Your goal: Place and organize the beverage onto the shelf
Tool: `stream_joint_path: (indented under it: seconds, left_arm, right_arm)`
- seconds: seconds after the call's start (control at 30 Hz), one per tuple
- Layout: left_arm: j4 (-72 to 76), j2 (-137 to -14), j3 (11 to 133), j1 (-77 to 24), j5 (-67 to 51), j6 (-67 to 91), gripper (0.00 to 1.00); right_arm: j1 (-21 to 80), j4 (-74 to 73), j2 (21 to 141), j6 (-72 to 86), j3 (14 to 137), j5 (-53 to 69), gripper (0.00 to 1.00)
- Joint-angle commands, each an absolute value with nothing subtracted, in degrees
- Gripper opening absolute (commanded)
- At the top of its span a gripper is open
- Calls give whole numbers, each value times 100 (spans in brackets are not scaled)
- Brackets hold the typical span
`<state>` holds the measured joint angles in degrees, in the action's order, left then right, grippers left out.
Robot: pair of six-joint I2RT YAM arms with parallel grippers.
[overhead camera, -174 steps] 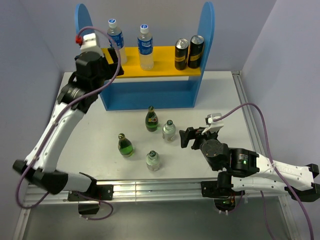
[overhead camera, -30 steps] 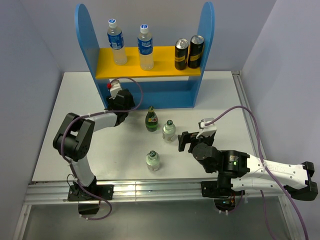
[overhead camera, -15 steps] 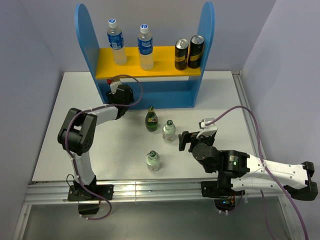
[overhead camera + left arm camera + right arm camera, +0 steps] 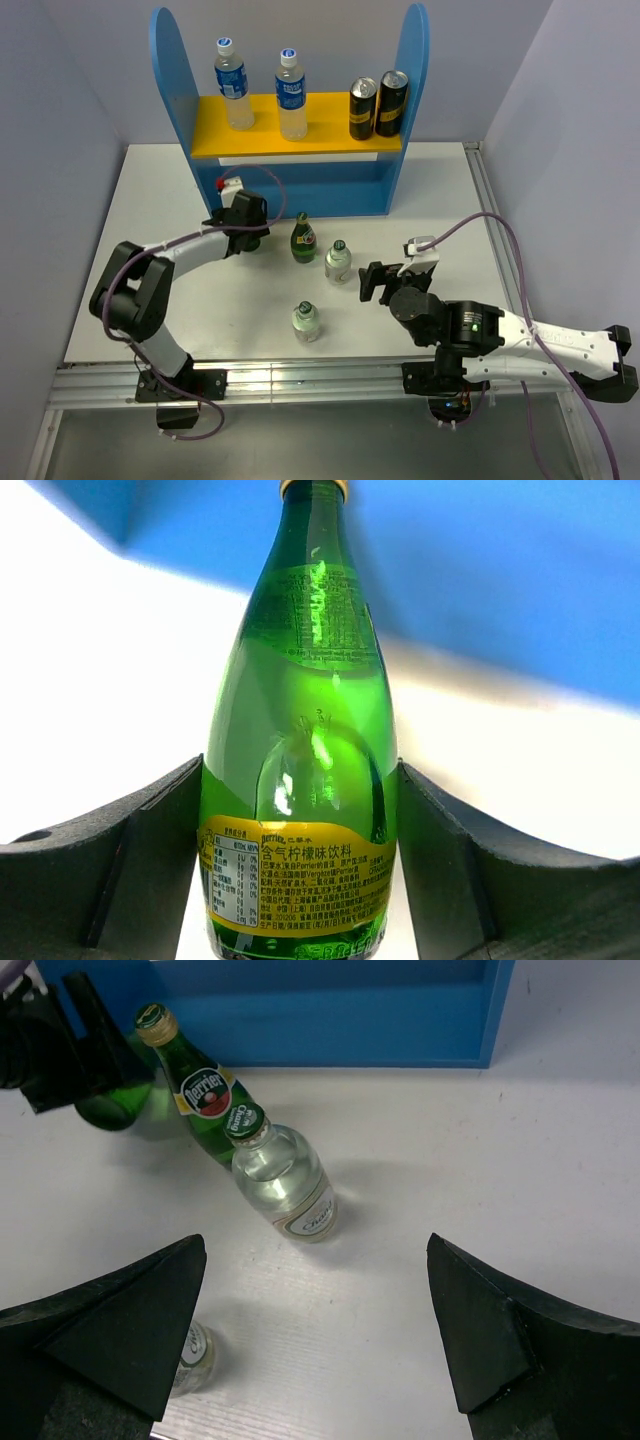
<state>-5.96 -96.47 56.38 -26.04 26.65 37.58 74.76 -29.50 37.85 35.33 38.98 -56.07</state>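
Far left, the left gripper has its fingers closed partway, pressed to both sides of a dark green bottle, label down at the pads, gold cap at the far end; it's low in front of the shelf, by the blue base, and whether it touches the table can't be told. Up on the yellow upper board, two blue-label bottles stand upright side by side at the left end. Moving right, the second green bottle stands on the table just beside the gripper; a short clear bottle sits well nearer the front edge; another short clear bottle stands close to the green one's right. Two black-and-gold cans hold the board's right end. Right side: the right gripper is spread wide, nothing between its fingers, facing that middle clear bottle.
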Motion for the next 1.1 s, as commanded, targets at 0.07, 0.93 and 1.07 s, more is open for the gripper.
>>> stream_joint_path:
  seconds: [0.07,0.93,1.07]
  left_arm:
    - [-782,-8650,5003,-3251,2962,4104,0]
    - [-2522,-9281,5106,-4104,2461,4210,57]
    - [-2750,-9474,5404,-4096,2373,3982,67]
  right_arm:
    - [7515,-3059,3621,3770,3911,-5739,98]
    - [7506,-3331,3252,4061,3779,-5766,97]
    - [7515,-3349,3234,4078,3779,-5766,97]
